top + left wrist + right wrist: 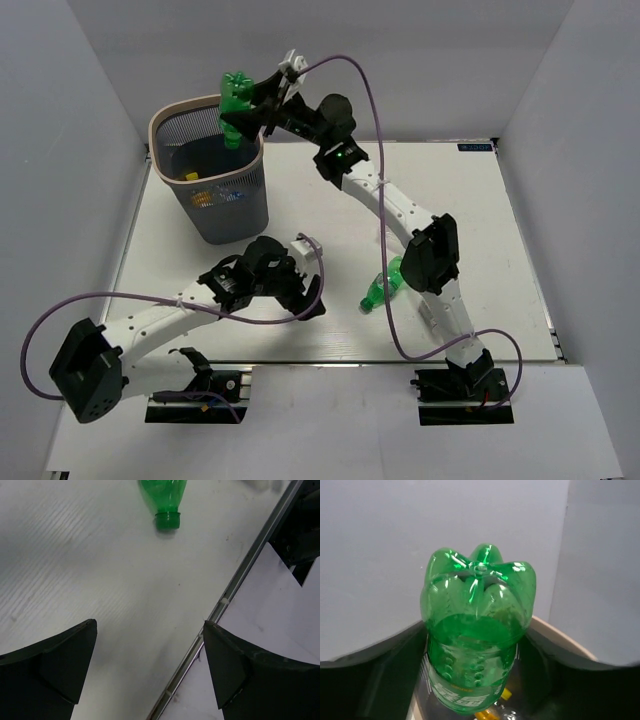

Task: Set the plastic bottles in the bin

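My right gripper [262, 100] is opening around a green plastic bottle [237, 105], held over the far right side of the bin [215, 215], a dark mesh wastebasket with a beige rim [560, 636]. In the right wrist view the bottle [477, 625] fills the middle, base toward the camera, neck down into the bin. A second green bottle [383, 288] lies on the table beside the right arm; its neck shows in the left wrist view [164, 500]. My left gripper [300, 288] is open and empty, low over the table left of that bottle [150, 652].
Several bottles lie inside the bin, one with a yellow-orange cap [504, 696], and show through the mesh [203, 197]. The table's metal front edge [220, 605] runs diagonally under the left gripper. White walls close in the back and sides.
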`<action>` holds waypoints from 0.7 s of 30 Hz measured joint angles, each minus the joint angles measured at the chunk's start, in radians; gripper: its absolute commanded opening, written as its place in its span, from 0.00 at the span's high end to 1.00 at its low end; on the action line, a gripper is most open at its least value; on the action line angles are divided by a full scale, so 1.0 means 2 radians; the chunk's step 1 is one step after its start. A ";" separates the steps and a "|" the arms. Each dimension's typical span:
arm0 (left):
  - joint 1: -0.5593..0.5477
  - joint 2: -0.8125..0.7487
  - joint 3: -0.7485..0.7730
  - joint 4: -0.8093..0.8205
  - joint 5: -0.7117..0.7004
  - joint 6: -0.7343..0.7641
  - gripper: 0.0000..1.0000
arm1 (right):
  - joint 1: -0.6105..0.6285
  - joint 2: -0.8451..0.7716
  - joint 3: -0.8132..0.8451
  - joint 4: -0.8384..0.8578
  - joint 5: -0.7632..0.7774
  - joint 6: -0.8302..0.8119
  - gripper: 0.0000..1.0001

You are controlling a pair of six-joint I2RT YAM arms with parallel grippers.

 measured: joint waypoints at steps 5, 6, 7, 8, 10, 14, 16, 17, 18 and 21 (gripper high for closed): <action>-0.031 0.064 0.037 0.031 -0.026 0.004 0.01 | 0.008 0.006 -0.004 0.006 0.006 -0.006 0.14; -0.039 0.081 0.045 0.040 -0.034 0.006 0.01 | 0.005 0.005 -0.007 0.007 0.010 -0.010 0.20; -0.047 0.097 0.053 0.050 -0.042 0.008 0.01 | 0.002 -0.001 -0.017 0.010 0.014 -0.014 0.26; -0.055 0.113 0.060 0.059 -0.050 0.011 0.01 | -0.004 -0.014 -0.036 0.007 0.019 -0.021 0.37; -0.069 0.146 0.076 0.079 -0.064 0.017 0.01 | -0.021 -0.046 -0.076 -0.013 0.032 -0.034 0.88; -0.090 0.212 0.117 0.113 -0.082 0.027 0.01 | -0.077 -0.145 -0.153 -0.107 0.071 -0.082 1.00; -0.099 0.238 0.134 0.133 -0.090 0.030 0.01 | -0.117 -0.213 -0.203 -0.168 0.095 -0.117 0.85; -0.103 0.250 0.143 0.138 -0.094 0.031 0.01 | -0.137 -0.244 -0.225 -0.192 0.107 -0.130 0.67; -0.107 0.261 0.150 0.144 -0.098 0.032 0.01 | -0.161 -0.280 -0.258 -0.214 0.119 -0.143 0.57; -0.123 0.306 0.192 0.156 -0.118 0.036 0.01 | -0.222 -0.386 -0.383 -0.281 0.141 -0.182 0.30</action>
